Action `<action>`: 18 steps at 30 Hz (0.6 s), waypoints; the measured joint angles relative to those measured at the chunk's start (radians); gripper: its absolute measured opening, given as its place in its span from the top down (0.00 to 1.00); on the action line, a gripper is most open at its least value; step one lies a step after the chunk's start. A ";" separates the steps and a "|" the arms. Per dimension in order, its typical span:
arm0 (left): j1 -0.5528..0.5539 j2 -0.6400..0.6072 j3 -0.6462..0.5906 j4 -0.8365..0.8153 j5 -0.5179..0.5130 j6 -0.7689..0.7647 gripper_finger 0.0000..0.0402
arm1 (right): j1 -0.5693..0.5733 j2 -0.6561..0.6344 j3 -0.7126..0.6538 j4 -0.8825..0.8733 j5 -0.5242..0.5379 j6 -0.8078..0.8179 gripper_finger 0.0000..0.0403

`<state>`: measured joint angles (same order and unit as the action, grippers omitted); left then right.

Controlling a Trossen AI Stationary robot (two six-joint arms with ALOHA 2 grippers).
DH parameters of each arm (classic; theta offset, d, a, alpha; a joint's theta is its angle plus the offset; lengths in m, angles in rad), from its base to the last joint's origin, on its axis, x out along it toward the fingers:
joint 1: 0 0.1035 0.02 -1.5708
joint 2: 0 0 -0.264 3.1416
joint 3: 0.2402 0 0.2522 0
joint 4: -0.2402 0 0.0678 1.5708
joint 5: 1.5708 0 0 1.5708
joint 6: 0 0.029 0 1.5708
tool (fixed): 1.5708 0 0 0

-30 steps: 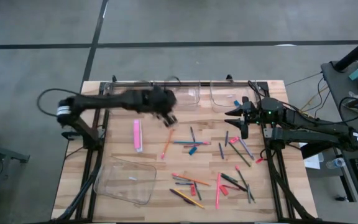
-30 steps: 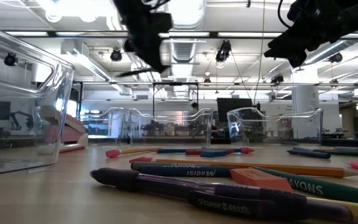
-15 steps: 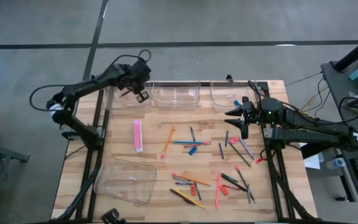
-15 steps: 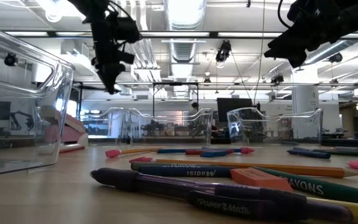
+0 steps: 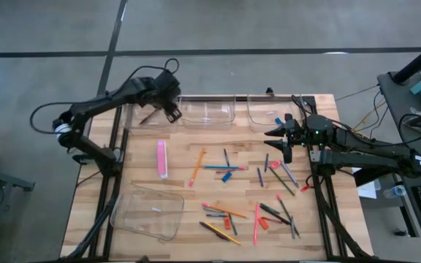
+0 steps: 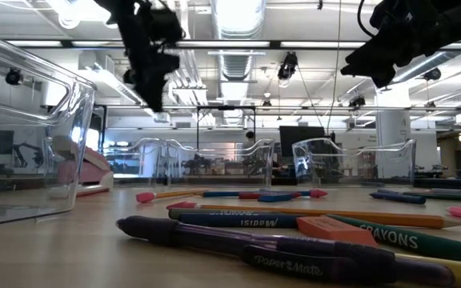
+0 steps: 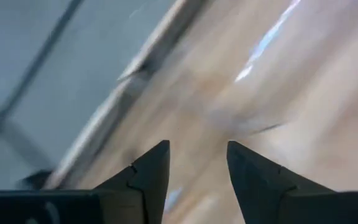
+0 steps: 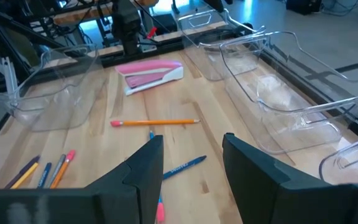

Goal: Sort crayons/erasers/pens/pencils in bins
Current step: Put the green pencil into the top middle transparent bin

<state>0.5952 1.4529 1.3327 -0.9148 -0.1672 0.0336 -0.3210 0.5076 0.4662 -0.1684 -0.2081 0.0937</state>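
**Left tool above the far-left bin, fingers apart**

While my left tool (image 5: 171,111) hangs over the far-left bin (image 5: 139,115), I see its two fingers (image 7: 146,175) standing apart with nothing between them. A dark stick (image 5: 149,117) lies in that bin. My right tool (image 5: 286,139) waits above the right side of the desk (image 5: 181,186), fingers spread and empty. Pencils (image 5: 197,166), pens (image 5: 281,180), crayons (image 5: 226,176) and erasers (image 5: 263,223) lie scattered across the middle and near right of the desk. A pink stapler (image 5: 161,158) sits left of them, and another bin (image 5: 145,211) lies near left.
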 joint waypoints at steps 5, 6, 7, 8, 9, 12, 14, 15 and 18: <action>-0.212 -0.042 -0.067 0.241 0.054 -0.055 0.63 | 0.000 0.000 -0.003 0.001 0.000 0.001 0.61; -0.261 -0.042 -0.083 0.276 0.050 -0.064 0.63 | 0.000 0.000 -0.004 0.001 0.000 0.003 0.61; -0.310 -0.042 -0.098 0.311 0.034 -0.081 0.63 | 0.000 0.000 -0.005 0.001 0.000 0.006 0.61; -0.356 -0.039 -0.111 0.345 0.013 -0.099 0.63 | 0.000 0.000 -0.007 0.002 0.000 0.008 0.61; -0.400 -0.035 -0.118 0.372 -0.013 -0.119 0.63 | 0.000 0.000 -0.009 0.002 0.000 0.009 0.61; -0.517 -0.021 -0.150 0.444 -0.120 -0.191 0.63 | 0.000 0.000 -0.013 0.001 0.001 0.009 0.61; -0.572 -0.012 -0.179 0.497 -0.179 -0.211 0.63 | 0.000 0.000 -0.015 0.001 0.001 0.009 0.61; -0.594 -0.006 -0.188 0.512 -0.197 -0.212 0.63 | 0.000 0.000 -0.015 0.001 0.001 0.009 0.61; -0.629 0.001 -0.204 0.587 -0.211 -0.212 0.63 | 0.000 0.000 -0.015 0.001 0.001 0.017 0.61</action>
<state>-0.0337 1.4544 1.1285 -0.3273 -0.3784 -0.1782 -0.3210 0.5076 0.4512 -0.1677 -0.2071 0.1106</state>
